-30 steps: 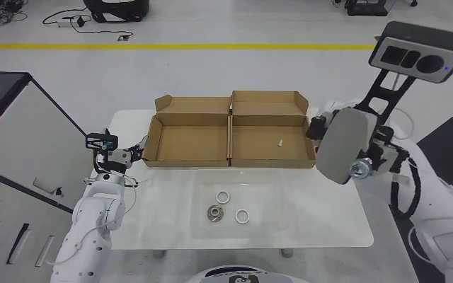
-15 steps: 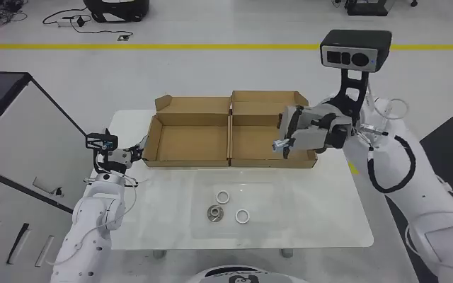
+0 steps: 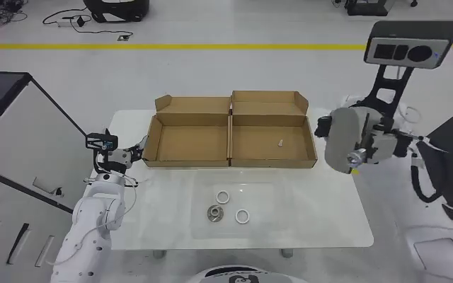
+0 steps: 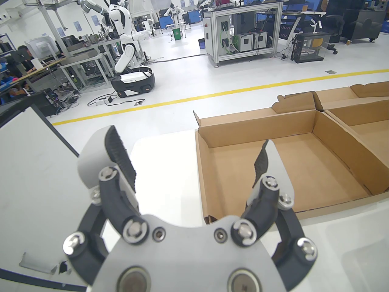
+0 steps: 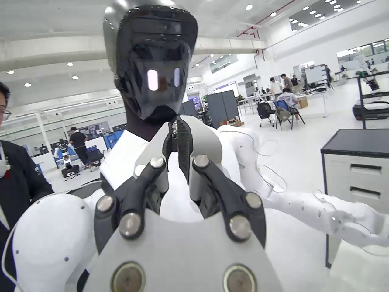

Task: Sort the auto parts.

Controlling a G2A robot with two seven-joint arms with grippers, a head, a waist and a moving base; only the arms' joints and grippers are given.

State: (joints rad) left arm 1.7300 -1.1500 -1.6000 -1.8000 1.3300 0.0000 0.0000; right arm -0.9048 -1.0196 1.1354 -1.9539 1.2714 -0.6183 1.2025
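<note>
Your L gripper (image 4: pixel 190 141) gapes open by the left cardboard box (image 4: pixel 304 165). R gripper (image 5: pixel 177 129) is clenched shut, at the table's (image 3: pixel 318 212) right edge. Small screw (image 3: pixel 281 142) lies in the right box (image 3: pixel 255 145).

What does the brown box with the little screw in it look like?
The box is brown cardboard, shallow and open on top, with its lid flap folded back on the far side. It sits flat on the white table, side by side against a matching empty box on the robot's left. Its floor is bare except for one small pale screw lying a little right of the middle.
</note>
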